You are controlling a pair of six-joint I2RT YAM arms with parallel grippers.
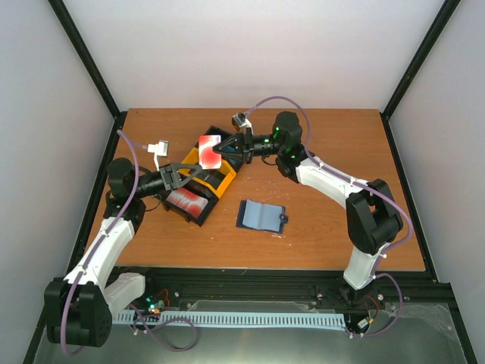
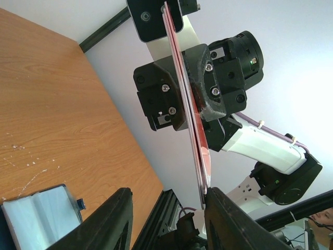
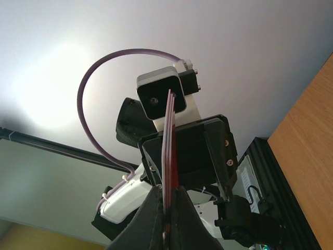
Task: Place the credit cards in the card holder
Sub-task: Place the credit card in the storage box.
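My right gripper (image 1: 224, 151) is shut on a thin stack of red credit cards (image 1: 210, 151) and holds it in the air above the bin. The cards show edge-on in the right wrist view (image 3: 170, 140), pinched between my right gripper (image 3: 169, 200). My left gripper (image 1: 195, 173) is open, facing the cards from the left. In the left wrist view the cards (image 2: 184, 99) hang edge-on, their lower corner at the inside of my left gripper's (image 2: 169, 195) right finger (image 2: 234, 219). The navy card holder (image 1: 261, 215) lies open on the table and also shows in the left wrist view (image 2: 36, 219).
A black-and-yellow three-section bin (image 1: 214, 184) sits under both grippers, with a red-and-white card (image 1: 186, 201) in its near section. The wooden table (image 1: 326, 152) is framed by black rails (image 1: 106, 91) and white walls.
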